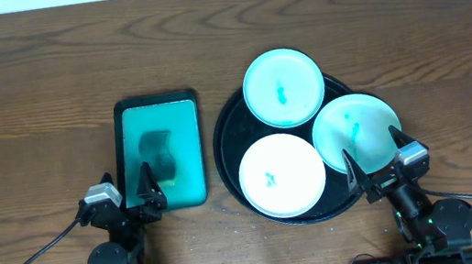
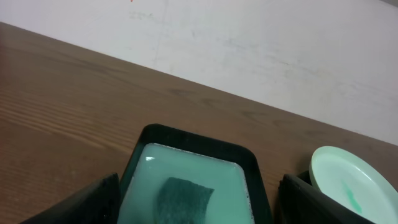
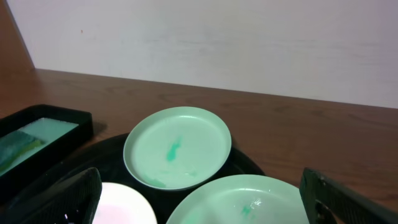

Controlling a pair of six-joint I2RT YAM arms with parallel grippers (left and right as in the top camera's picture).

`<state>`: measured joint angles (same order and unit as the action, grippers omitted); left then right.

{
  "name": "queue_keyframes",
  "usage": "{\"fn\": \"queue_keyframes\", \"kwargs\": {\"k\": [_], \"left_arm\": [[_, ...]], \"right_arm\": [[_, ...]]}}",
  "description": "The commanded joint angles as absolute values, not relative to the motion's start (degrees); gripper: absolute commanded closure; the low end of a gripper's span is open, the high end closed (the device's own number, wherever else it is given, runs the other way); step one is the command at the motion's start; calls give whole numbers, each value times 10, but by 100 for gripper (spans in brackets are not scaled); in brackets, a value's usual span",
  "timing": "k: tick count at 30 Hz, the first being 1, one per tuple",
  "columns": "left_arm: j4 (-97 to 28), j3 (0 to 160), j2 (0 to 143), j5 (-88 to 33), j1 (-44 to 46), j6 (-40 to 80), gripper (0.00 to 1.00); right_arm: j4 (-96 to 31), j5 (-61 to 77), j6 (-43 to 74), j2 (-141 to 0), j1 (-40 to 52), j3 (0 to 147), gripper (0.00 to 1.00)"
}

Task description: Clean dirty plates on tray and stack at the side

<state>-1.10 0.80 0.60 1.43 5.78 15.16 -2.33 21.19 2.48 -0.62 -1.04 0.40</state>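
Two grippers point(image 1: 128, 186) point(image 1: 374, 150), three plates point(image 1: 283, 87) point(image 1: 356, 129) point(image 1: 282, 175) on one tray point(image 1: 224, 143), one container point(image 1: 154, 98)

The overhead camera looks straight down on the whole counter point(image 1: 26, 87). Each wrist camera sits low and close above the near edge, facing the far edge and the pale wall point(image 2: 249, 50). The left one frames the teal container point(image 2: 193, 186), the right one the tray point(image 3: 109, 152) and plates point(image 3: 249, 199). Both catch the container and the far plate point(image 3: 177, 148).

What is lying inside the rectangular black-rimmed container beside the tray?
Inside the container a dark sponge lies in what looks like pale teal liquid. The floor under the sponge is covered and cannot be seen.
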Motion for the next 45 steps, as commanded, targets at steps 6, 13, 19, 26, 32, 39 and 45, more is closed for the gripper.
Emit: {"fn": "queue_keyframes", "kwargs": {"k": [6,13,19,26,32,39,45], "left_arm": [[-40,2,6,21,55,146,19],[-40,2,6,21,55,146,19],[-40,2,6,21,55,146,19],[-40,2,6,21,55,146,18],[-40,2,6,21,55,146,19],[-40,2,6,34,55,116,18],[-39,2,6,34,55,116,18]], "right_arm": [[-25,212,21,-4,-3,3,1],[-25,212,20,-4,-3,3,1],[-25,212,21,-4,-3,3,1],[-25,212,21,-4,-3,3,1],[-25,212,21,-4,-3,3,1],[-25,212,21,-4,-3,3,1],[-25,205,20,-4,-3,3,1]]}}
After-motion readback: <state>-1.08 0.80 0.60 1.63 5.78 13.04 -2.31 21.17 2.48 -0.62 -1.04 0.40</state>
